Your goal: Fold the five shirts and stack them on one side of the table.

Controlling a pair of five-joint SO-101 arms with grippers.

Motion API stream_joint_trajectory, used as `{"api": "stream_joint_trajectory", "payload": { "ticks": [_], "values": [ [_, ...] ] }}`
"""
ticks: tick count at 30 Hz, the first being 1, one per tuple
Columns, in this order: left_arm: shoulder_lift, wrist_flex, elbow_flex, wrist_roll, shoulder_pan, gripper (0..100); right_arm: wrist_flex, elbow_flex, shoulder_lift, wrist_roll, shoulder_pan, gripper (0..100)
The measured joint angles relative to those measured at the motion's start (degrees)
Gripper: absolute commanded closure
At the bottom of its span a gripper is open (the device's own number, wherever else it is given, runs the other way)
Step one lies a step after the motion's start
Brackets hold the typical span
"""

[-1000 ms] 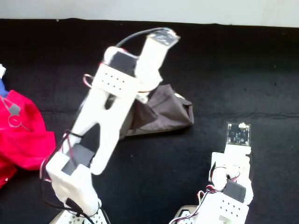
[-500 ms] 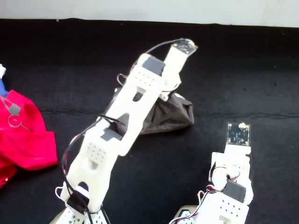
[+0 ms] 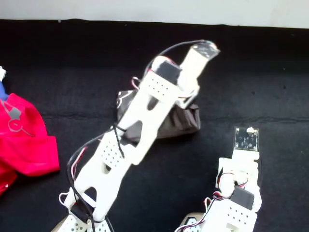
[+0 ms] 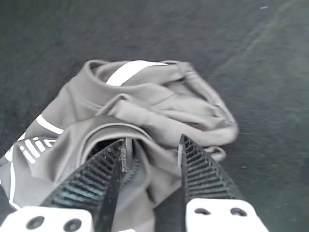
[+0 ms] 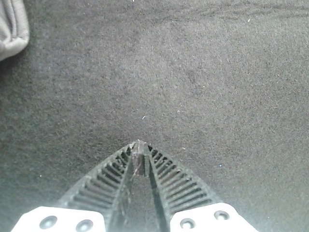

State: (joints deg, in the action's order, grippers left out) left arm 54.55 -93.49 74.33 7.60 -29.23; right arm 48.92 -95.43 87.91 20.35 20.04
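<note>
At the left edge of the table a red shirt (image 3: 24, 140) lies bunched and unfolded, most likely set aside there to wait its turn. In the middle, the left arm (image 3: 140, 130) stretches out over a grey shirt (image 3: 186, 121), which sits near the table's centre as a crumpled heap with white stripes showing. The left gripper (image 4: 152, 142) hangs just above this heap, its jaws parted by a moderate gap with nothing clamped between them. The tips point down at a rounded fold of the fabric, a sensible place to pinch if the shirt is to be lifted and spread flat before folding. Whether the tips already touch the fabric is hard to tell from this angle.

To the right, the right arm (image 3: 239, 193) is tucked back near its base, well apart from the grey shirt, which leaves the working space to its partner. The right gripper (image 5: 139, 147) has its jaws closed tip to tip on nothing and is aimed at bare table, with a corner of the grey shirt off to one side.

The table is covered in black felt-like cloth (image 3: 251, 72) faintly speckled with lint, and a pale wall (image 3: 145, 9) runs behind its far edge. Neither shirt is folded yet, so the task looks barely begun.
</note>
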Motion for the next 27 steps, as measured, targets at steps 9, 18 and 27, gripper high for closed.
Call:
{"api": "stream_joint_trajectory", "payload": {
  "ticks": [9, 18, 27],
  "values": [
    [8.26, 5.45, 0.0, -0.18, -0.62, 84, 0.0, 0.0, 0.0, 0.0, 0.0, 99.2],
    [3.25, -5.36, 14.42, -0.09, -0.09, 84, 0.0, 0.0, 0.0, 0.0, 0.0, 99.2],
    [-0.53, -7.3, 6.24, 0.0, 11.43, 99, 0.0, 0.0, 0.0, 0.0, 0.0, 99.2]
  ]
}}
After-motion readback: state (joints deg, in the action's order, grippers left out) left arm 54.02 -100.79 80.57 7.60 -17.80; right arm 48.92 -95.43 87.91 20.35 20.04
